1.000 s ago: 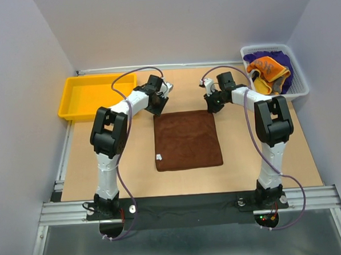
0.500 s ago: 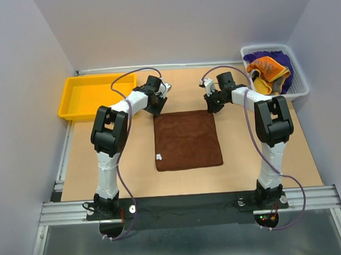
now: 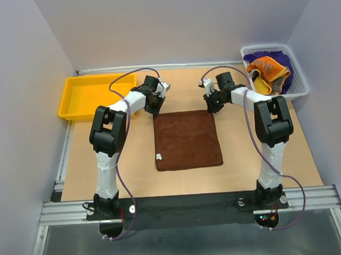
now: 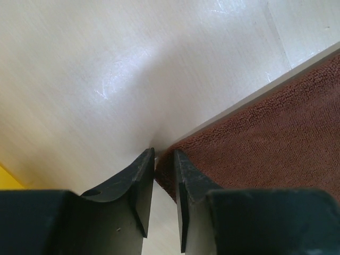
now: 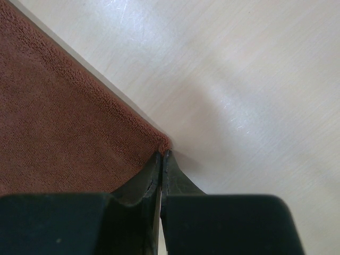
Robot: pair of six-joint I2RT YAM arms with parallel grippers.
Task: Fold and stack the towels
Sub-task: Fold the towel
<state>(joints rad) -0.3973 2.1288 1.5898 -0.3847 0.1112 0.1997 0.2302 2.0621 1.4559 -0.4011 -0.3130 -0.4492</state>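
Brown towel (image 3: 187, 139) lies flat and spread on the table (image 3: 119, 162), between the two arms. The right gripper (image 5: 162, 154) has its fingers (image 5: 143, 183) pressed together, and the towel's far right corner runs straight into their tips, apparently pinched. The left gripper (image 4: 163, 154) shows only a narrow gap between its fingers (image 4: 139, 180); the far left corner sits in that gap, though a firm hold cannot be told. More towels (image 3: 267, 68) fill a white basket (image 3: 301, 86) far right; a yellow tray (image 3: 91, 94) sits far left.
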